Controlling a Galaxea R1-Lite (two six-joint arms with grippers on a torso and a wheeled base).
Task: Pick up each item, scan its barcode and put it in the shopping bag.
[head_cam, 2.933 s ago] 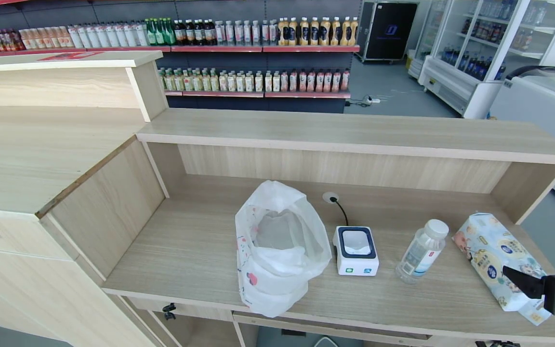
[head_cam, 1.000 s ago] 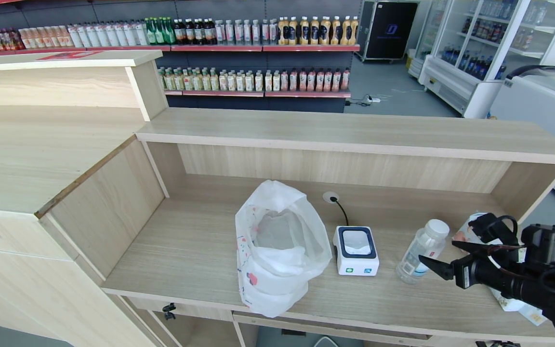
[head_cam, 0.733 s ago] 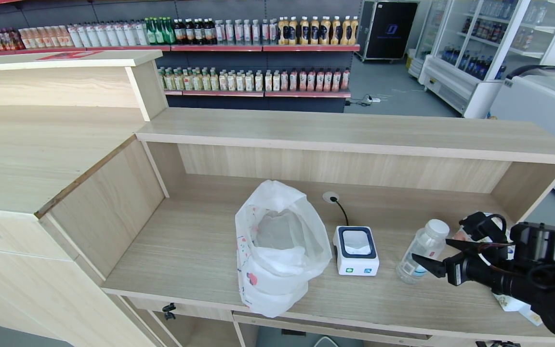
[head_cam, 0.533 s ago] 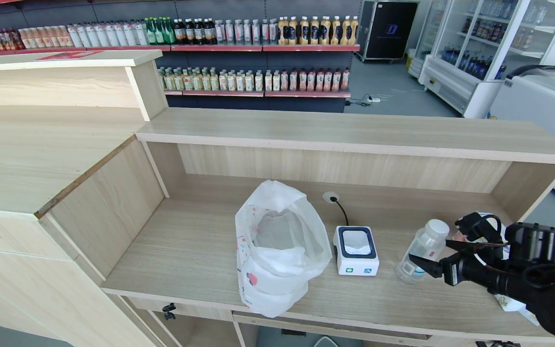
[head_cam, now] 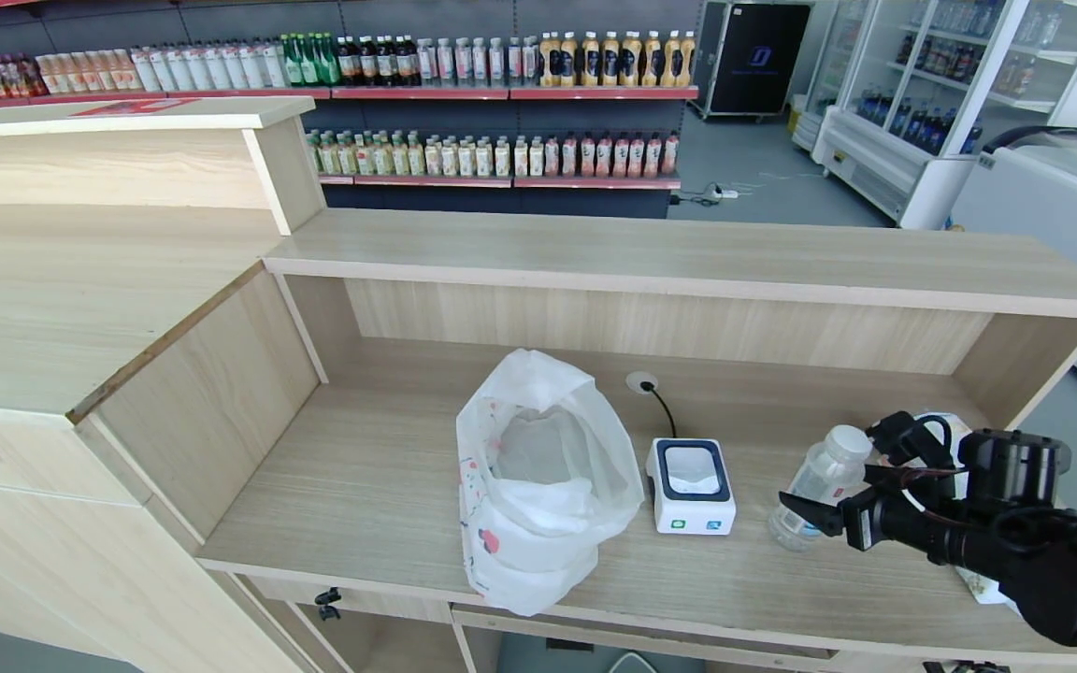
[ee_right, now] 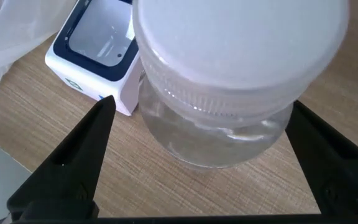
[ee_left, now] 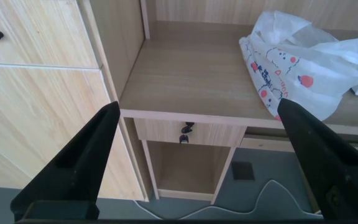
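A clear water bottle (head_cam: pixel 817 488) with a white cap stands upright on the counter, right of the white barcode scanner (head_cam: pixel 690 484). My right gripper (head_cam: pixel 828 467) is open, one finger on each side of the bottle, not closed on it. In the right wrist view the bottle's cap (ee_right: pixel 238 43) looms close between the two fingers (ee_right: pixel 67 168), with the scanner (ee_right: pixel 101 43) just beyond. The white shopping bag (head_cam: pixel 538 477) stands open left of the scanner. My left gripper (ee_left: pixel 199 104) hangs open and empty above the counter's front left, with the bag (ee_left: pixel 303 56) off to one side.
A patterned tissue pack (head_cam: pixel 985 585) lies at the counter's right end, mostly hidden behind my right arm. The scanner's cable (head_cam: pixel 662 408) runs to a hole at the back. A raised shelf (head_cam: pixel 688 257) overhangs the rear, and a side panel (head_cam: pixel 211 393) walls the left.
My right arm has come in from the right edge and moved left until its open fingers flank the water bottle. The bottle, scanner and bag have not moved.
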